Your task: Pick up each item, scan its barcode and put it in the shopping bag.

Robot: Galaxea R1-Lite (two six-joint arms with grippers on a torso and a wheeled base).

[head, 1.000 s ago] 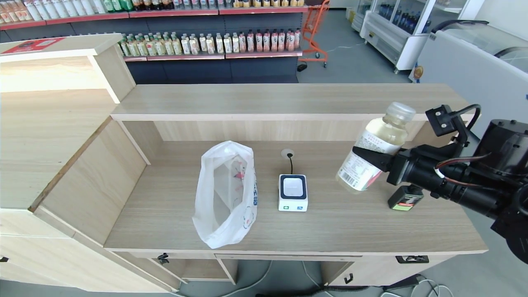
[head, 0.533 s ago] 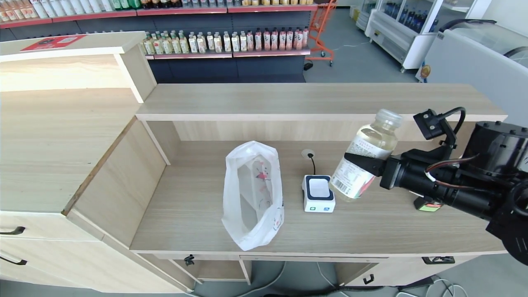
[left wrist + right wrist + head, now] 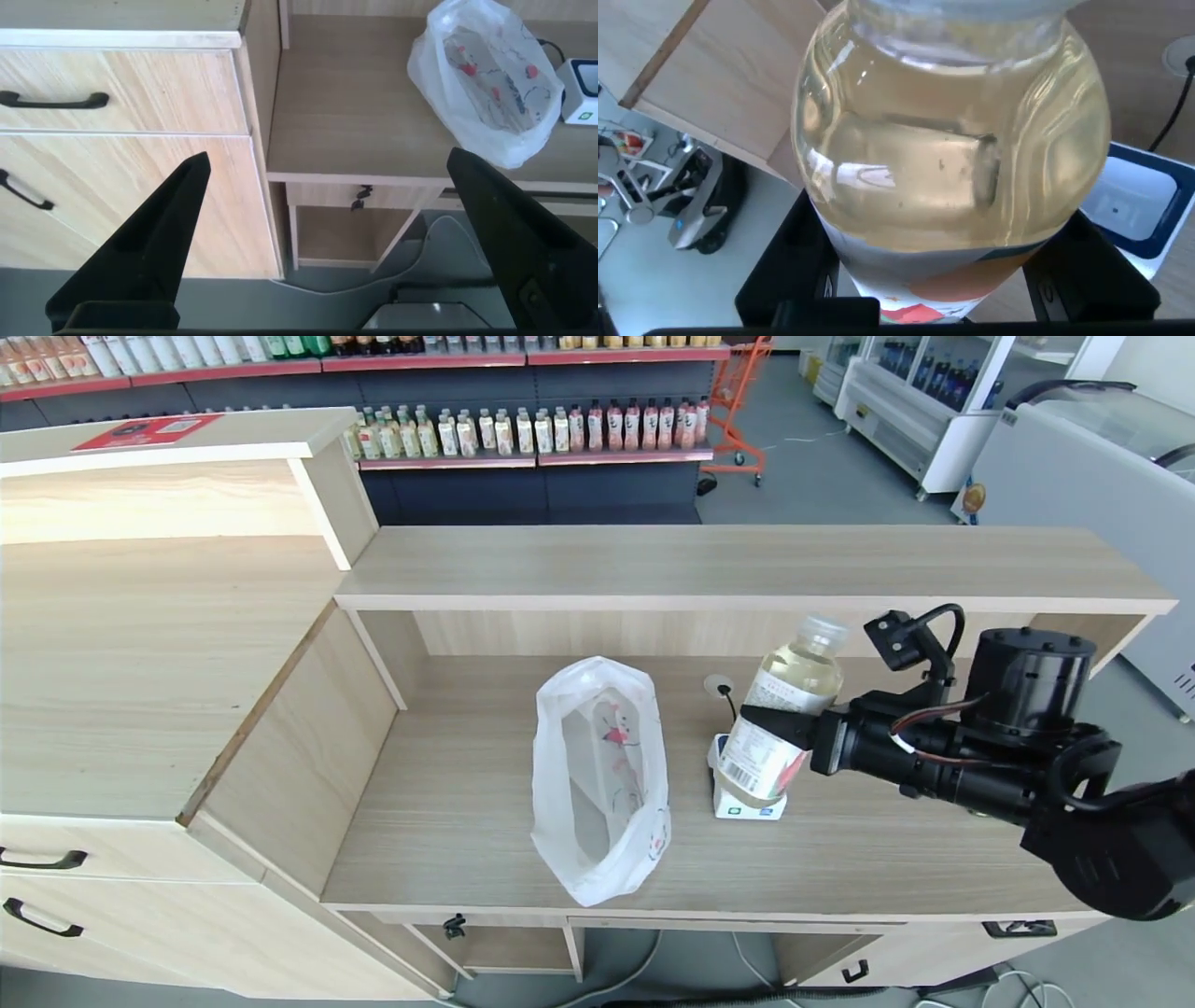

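Bottle (image 3: 780, 719): we see it clear, with pale yellow liquid and a white barcoded label. It is held off the counter (image 3: 448, 821) and tilted, cap toward the back. Its lower end sits just over the scanner (image 3: 747, 805) and hides most of it.
Right gripper (image 3: 782, 726): we find its jaws clamped on the bottle's label band, the arm coming in from the right.
Scanner: a small white box on the counter, just right of the bag (image 3: 602, 779). Its cable runs back to a hole (image 3: 718, 688) in the counter.
Bag: white plastic, standing open on the counter, apart from the bottle.
Left gripper (image 3: 329, 163): we see its jaws spread wide with nothing between them. It hangs low in front of the counter, beside the drawers (image 3: 121, 103).
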